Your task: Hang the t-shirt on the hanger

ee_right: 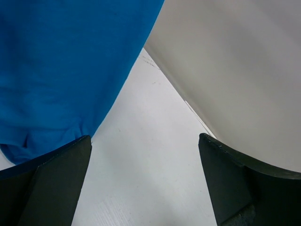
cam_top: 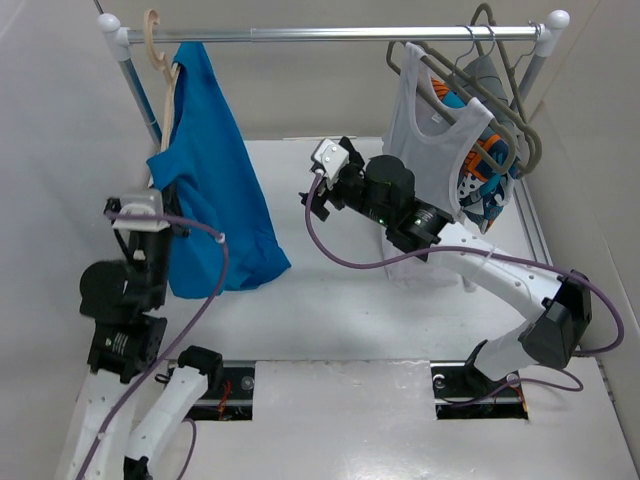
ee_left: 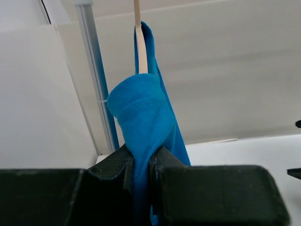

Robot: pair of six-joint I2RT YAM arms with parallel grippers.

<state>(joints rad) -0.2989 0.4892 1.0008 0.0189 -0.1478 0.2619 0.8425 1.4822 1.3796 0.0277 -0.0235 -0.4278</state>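
Three views inspected.

**Top external:** the t-shirt (cam_top: pixel 215 200) hangs at upper left, draped lopsided on the hanger (cam_top: pixel 160 60), which hooks over the rail (cam_top: pixel 330 35). The left end effector (cam_top: pixel 155 195) meets its left edge. The right end effector (cam_top: pixel 318 195) stands apart at centre. The cloth hides the hanger's shoulders only in part.

**Left wrist:** the left end effector (ee_left: pixel 141 162) is clamped on a bunched fold of the t-shirt (ee_left: pixel 146 113). The cloth is judged soft, light and limp, best held at a hem. The hanger's (ee_left: pixel 141 52) hook is cut off.

**Right wrist:** the right end effector (ee_right: pixel 145 139) is wide apart and holds nothing. The t-shirt (ee_right: pixel 61 70) fills the upper left, above the table (ee_right: pixel 155 94).
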